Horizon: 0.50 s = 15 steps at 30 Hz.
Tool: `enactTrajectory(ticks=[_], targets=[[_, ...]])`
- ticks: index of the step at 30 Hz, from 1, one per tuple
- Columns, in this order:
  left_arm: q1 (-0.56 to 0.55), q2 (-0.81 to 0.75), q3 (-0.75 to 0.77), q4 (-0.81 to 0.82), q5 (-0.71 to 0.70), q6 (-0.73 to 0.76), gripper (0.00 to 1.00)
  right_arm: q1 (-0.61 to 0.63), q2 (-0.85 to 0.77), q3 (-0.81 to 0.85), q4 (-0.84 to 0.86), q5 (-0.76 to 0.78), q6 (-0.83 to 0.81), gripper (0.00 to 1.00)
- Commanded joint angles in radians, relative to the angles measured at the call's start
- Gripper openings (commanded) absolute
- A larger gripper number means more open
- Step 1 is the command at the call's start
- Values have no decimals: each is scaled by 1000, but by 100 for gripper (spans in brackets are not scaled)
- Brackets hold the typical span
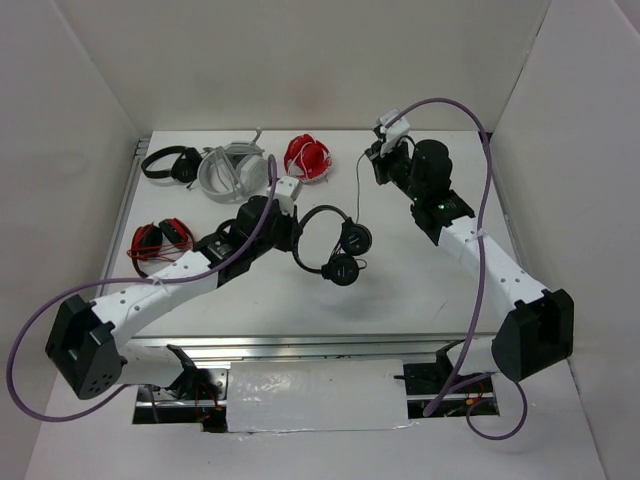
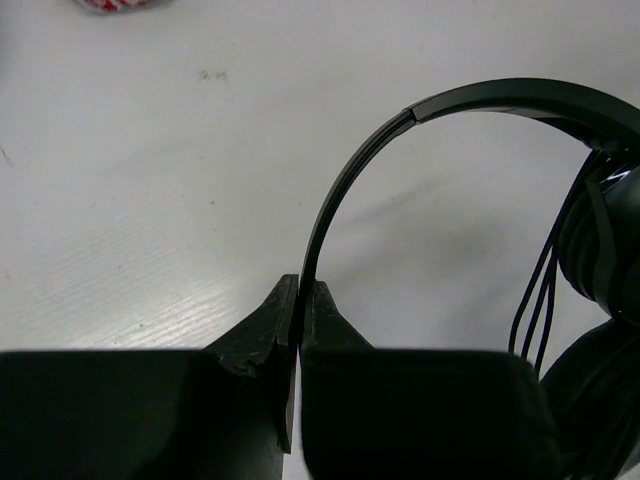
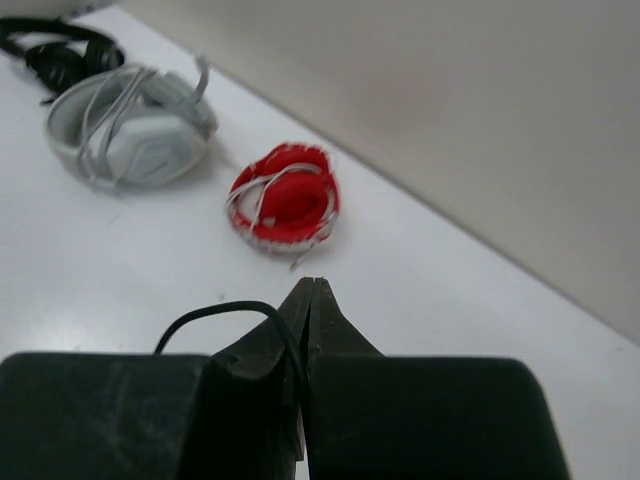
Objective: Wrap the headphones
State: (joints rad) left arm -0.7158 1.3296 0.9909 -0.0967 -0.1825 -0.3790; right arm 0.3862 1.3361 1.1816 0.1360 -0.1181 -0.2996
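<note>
the headphones (image 1: 354, 238) are in the middle of the surface (image 1: 440, 300), with the two earcups close together on the right side. whether the earcups rest on the surface, i cannot tell. the left hand (image 2: 299, 300) is clenched on the thin headband (image 2: 345, 175) near its middle, and the band rises upright from between the fingers. several strands of cable (image 1: 358, 190) run beside the earcups. one line goes away to the far side, where the right hand (image 3: 311, 292) is clenched on it, with a small loop just beside the tips.

i judge the step in hand is to lay another turn of cable around the headphones. to do it well, the left hand should hold the band firm without turning it. the right hand should carry the cable lightly tight, not pulling hard, because the thin band could slip. its path should stay apart from the red bundle (image 1: 307, 157) behind.
</note>
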Motion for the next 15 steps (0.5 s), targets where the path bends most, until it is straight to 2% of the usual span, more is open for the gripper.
enactTrajectory(ticks=[1,5,8,11,15], targets=[[1,-85,25,87,84,23,0,-67,29,-59,22,-236,104,0],[3,-157,23,124,164,23,0,-142,101,-59,22,-403,174,0],[15,-193,26,147,205,23,0,-148,144,-98,68,-423,204,0],[48,-214,46,163,339,6,0,-158,193,-129,108,-439,240,0],[78,-231,57,176,417,-18,0,-175,258,-163,168,-465,298,0]])
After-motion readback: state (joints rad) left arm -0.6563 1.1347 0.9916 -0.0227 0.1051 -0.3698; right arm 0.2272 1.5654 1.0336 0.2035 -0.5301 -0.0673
